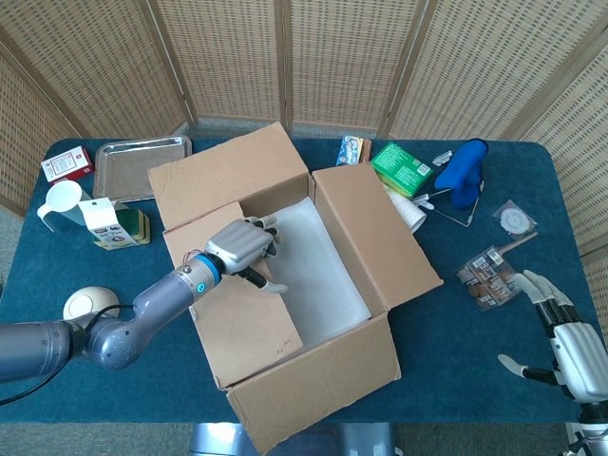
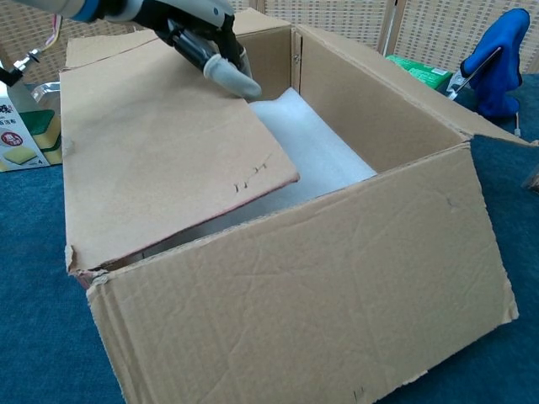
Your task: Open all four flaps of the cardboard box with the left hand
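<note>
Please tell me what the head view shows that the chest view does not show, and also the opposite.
Only the head view shows the right hand, open above the table's right edge, plus the white cup on the far left. Only the chest view shows the box's near wall face-on. Both show the cardboard box, the left hand at the inner edge of the last unopened flap, and the blue mitt.
</note>
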`<action>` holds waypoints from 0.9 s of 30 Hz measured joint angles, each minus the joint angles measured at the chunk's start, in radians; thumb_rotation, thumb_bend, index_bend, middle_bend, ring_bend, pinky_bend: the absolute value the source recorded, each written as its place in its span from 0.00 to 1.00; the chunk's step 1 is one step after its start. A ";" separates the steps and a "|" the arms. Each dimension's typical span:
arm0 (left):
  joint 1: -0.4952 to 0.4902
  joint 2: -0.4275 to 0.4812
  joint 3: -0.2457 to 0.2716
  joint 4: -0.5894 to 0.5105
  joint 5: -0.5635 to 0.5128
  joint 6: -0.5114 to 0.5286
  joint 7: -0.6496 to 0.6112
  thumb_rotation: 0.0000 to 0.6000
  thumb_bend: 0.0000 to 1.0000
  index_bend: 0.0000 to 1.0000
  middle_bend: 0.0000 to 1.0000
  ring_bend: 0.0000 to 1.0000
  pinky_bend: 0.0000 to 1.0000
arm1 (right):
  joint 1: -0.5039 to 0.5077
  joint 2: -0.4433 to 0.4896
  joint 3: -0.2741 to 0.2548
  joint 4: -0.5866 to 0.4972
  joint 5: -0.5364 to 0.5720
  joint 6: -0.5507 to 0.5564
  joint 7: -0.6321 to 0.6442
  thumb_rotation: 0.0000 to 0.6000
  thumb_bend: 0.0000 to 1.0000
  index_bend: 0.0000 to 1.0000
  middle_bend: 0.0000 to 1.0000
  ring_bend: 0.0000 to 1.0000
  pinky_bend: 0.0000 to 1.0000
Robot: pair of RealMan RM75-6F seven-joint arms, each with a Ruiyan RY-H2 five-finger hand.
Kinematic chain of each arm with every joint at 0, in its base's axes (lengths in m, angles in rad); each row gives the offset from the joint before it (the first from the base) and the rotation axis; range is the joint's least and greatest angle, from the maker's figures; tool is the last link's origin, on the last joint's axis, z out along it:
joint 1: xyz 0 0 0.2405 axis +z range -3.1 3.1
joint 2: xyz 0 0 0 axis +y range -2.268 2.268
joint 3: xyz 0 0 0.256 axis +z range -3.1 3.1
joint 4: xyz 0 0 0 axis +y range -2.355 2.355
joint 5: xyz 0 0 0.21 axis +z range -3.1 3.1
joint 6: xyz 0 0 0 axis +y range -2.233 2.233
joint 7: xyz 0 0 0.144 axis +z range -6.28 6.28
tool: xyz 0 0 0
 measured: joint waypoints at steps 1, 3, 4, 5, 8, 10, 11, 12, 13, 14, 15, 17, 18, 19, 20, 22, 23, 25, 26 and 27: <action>0.002 0.009 -0.003 -0.005 0.004 -0.006 -0.011 0.46 0.00 0.73 0.25 0.06 0.16 | 0.000 0.000 -0.001 0.000 -0.001 0.000 -0.001 1.00 0.00 0.00 0.00 0.00 0.14; 0.008 0.031 -0.012 -0.017 0.014 -0.021 -0.037 0.46 0.00 0.73 0.25 0.06 0.16 | 0.001 -0.001 -0.001 -0.001 -0.003 -0.001 -0.005 1.00 0.00 0.00 0.00 0.00 0.14; 0.010 0.042 -0.015 -0.022 0.020 -0.028 -0.047 0.46 0.00 0.73 0.25 0.06 0.16 | 0.001 -0.001 -0.001 -0.001 -0.004 -0.001 -0.007 1.00 0.00 0.00 0.00 0.00 0.14; 0.013 0.054 -0.018 -0.028 0.028 -0.036 -0.058 0.46 0.00 0.73 0.25 0.06 0.16 | 0.001 -0.002 -0.002 -0.002 -0.005 -0.001 -0.009 1.00 0.00 0.00 0.00 0.00 0.14; 0.018 0.075 -0.024 -0.043 0.035 -0.055 -0.084 0.46 0.00 0.74 0.25 0.06 0.16 | 0.001 -0.004 -0.004 -0.002 -0.011 0.000 -0.013 1.00 0.00 0.00 0.00 0.00 0.14; 0.021 0.092 -0.029 -0.051 0.040 -0.069 -0.103 0.46 0.00 0.74 0.25 0.06 0.16 | 0.002 -0.005 -0.004 -0.002 -0.014 -0.001 -0.015 1.00 0.00 0.00 0.00 0.00 0.14; 0.024 0.103 -0.033 -0.056 0.047 -0.078 -0.116 0.46 0.00 0.74 0.25 0.06 0.16 | 0.002 -0.006 -0.005 -0.002 -0.014 -0.001 -0.017 1.00 0.00 0.00 0.00 0.00 0.14; 0.027 0.110 -0.036 -0.060 0.051 -0.083 -0.126 0.46 0.00 0.74 0.25 0.06 0.16 | 0.002 -0.007 -0.005 -0.001 -0.015 -0.002 -0.019 1.00 0.00 0.00 0.00 0.00 0.14; 0.029 0.115 -0.040 -0.063 0.054 -0.088 -0.137 0.46 0.00 0.75 0.26 0.06 0.16 | 0.003 -0.007 -0.005 -0.001 -0.015 -0.002 -0.021 1.00 0.00 0.00 0.00 0.00 0.14; 0.033 0.123 -0.047 -0.068 0.060 -0.095 -0.151 0.46 0.00 0.75 0.26 0.06 0.16 | 0.003 -0.009 -0.006 -0.001 -0.015 -0.003 -0.024 1.00 0.00 0.00 0.00 0.00 0.14; 0.036 0.132 -0.051 -0.072 0.066 -0.101 -0.161 0.46 0.00 0.75 0.26 0.06 0.16 | 0.003 -0.010 -0.006 -0.001 -0.016 -0.005 -0.026 1.00 0.00 0.00 0.00 0.00 0.14; 0.044 0.152 -0.061 -0.079 0.084 -0.111 -0.181 0.47 0.00 0.75 0.26 0.06 0.16 | 0.005 -0.012 -0.007 -0.002 -0.016 -0.008 -0.031 1.00 0.00 0.00 0.00 0.00 0.14; 0.048 0.159 -0.065 -0.082 0.092 -0.114 -0.189 0.47 0.00 0.75 0.26 0.06 0.16 | 0.005 -0.012 -0.007 -0.002 -0.017 -0.008 -0.033 1.00 0.00 0.00 0.00 0.00 0.14; 0.052 0.165 -0.069 -0.085 0.099 -0.117 -0.198 0.47 0.00 0.75 0.26 0.06 0.16 | 0.005 -0.013 -0.008 -0.002 -0.018 -0.009 -0.036 1.00 0.00 0.00 0.00 0.00 0.14; 0.057 0.171 -0.074 -0.088 0.104 -0.122 -0.210 0.47 0.00 0.75 0.26 0.06 0.16 | 0.006 -0.014 -0.008 -0.003 -0.018 -0.010 -0.038 1.00 0.00 0.00 0.00 0.00 0.14; 0.065 0.180 -0.082 -0.094 0.113 -0.130 -0.229 0.47 0.00 0.75 0.26 0.06 0.16 | 0.006 -0.015 -0.009 -0.004 -0.021 -0.011 -0.042 1.00 0.00 0.00 0.00 0.00 0.14; 0.071 0.189 -0.087 -0.099 0.121 -0.136 -0.240 0.46 0.00 0.75 0.26 0.06 0.16 | 0.007 -0.016 -0.010 -0.004 -0.022 -0.012 -0.044 1.00 0.00 0.00 0.00 0.00 0.14; 0.081 0.202 -0.096 -0.106 0.138 -0.143 -0.254 0.47 0.00 0.75 0.26 0.06 0.16 | 0.007 -0.017 -0.010 -0.006 -0.023 -0.012 -0.049 1.00 0.00 0.00 0.00 0.00 0.14; 0.088 0.213 -0.102 -0.112 0.151 -0.147 -0.265 0.47 0.00 0.75 0.26 0.06 0.16 | 0.007 -0.018 -0.011 -0.006 -0.024 -0.012 -0.053 1.00 0.00 0.00 0.00 0.00 0.14; 0.096 0.222 -0.109 -0.116 0.166 -0.150 -0.276 0.47 0.00 0.75 0.26 0.06 0.16 | 0.007 -0.019 -0.011 -0.007 -0.025 -0.012 -0.055 1.00 0.00 0.00 0.00 0.00 0.14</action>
